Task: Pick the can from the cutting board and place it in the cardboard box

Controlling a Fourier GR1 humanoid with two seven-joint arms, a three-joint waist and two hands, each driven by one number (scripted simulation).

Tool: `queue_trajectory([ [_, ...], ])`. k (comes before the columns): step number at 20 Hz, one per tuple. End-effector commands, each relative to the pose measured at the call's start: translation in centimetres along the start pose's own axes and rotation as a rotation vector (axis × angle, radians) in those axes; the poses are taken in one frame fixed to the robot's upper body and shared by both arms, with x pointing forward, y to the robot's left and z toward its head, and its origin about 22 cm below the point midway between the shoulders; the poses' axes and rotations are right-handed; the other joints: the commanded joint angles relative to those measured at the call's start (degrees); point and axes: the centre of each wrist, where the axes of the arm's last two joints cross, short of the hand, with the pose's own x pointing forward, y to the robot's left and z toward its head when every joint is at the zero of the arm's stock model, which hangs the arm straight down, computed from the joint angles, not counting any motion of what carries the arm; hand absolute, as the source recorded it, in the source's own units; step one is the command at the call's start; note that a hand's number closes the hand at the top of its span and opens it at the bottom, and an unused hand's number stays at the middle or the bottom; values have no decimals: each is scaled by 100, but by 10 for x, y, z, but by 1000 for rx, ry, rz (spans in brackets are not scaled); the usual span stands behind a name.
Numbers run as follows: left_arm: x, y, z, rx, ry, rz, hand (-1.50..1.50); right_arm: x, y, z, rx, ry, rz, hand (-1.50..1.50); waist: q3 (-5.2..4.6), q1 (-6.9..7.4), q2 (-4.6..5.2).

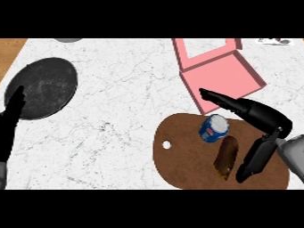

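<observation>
Our open right hand (263, 127) flanks the can (214, 128) on the board (187, 164); closing off-centre, we risk toppling it short of the box (223, 75).

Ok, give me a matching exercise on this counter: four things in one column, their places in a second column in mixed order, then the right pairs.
Things:
1. blue cylindrical can
2. pink open cardboard box
3. dark grey round pan
4. black left hand

Places:
A. at the view's left edge, fingers straight, resting
B. on the counter's left part, near the wood edge
C. upright on the brown wooden cutting board, beside the open right hand
D. beyond the board, toward the counter's far right

Pairs: 1-C, 2-D, 3-B, 4-A
</observation>
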Motion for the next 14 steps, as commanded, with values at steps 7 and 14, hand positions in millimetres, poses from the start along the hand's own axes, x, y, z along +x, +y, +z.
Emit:
queue_trajectory([
  [7,-5,7,-12,1,-14,-48,0,-9,-67,16,153,-171,142,-150,-1,107,-5],
  [14,-4,-5,-25,3,-20,-74,0,12,-78,-17,425,-61,488,-150,-23,106,6],
])
